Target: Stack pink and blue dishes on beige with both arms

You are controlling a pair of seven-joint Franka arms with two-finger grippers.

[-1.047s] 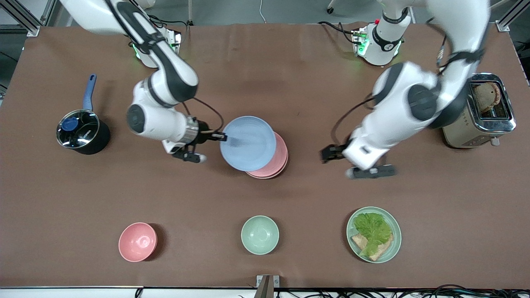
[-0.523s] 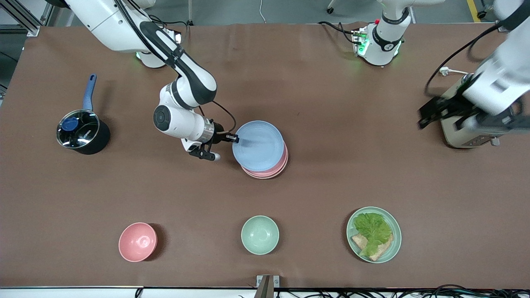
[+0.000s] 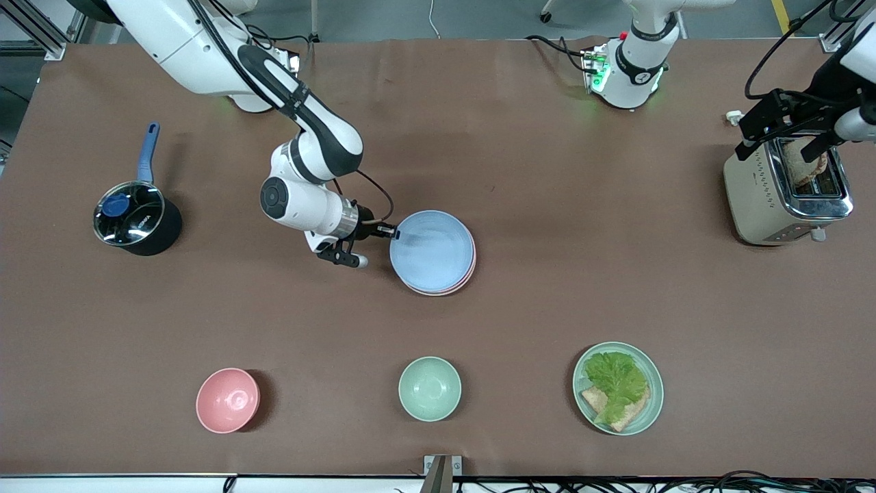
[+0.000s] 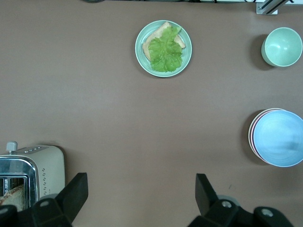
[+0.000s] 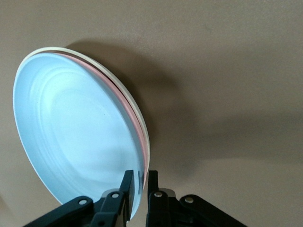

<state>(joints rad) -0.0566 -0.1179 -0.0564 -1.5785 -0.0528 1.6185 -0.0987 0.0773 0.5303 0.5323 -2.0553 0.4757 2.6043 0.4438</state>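
The light blue plate (image 3: 432, 250) lies on the pale pink plate (image 3: 471, 266), of which only a thin crescent of rim shows. In the right wrist view the blue plate (image 5: 75, 132) covers the pink rim (image 5: 134, 116), and a cream-beige rim (image 5: 47, 49) shows beneath both. My right gripper (image 3: 393, 233) is opening at the blue plate's edge at the right arm's end of the stack, its fingers (image 5: 139, 176) letting go of the rim. My left gripper (image 3: 787, 133) hangs open over the toaster (image 3: 787, 195), holding nothing (image 4: 142, 189), with the stack (image 4: 279, 138) far off.
A mint-green plate with lettuce and bread (image 3: 618, 387), a mint-green bowl (image 3: 430, 388) and a pink bowl (image 3: 227, 400) stand along the table's edge nearest the front camera. A black pot with a blue handle (image 3: 133, 219) stands at the right arm's end.
The right gripper carried the blue plate sideways and down until it covers the pink plate. The left arm drew away from the stack to above the toaster.
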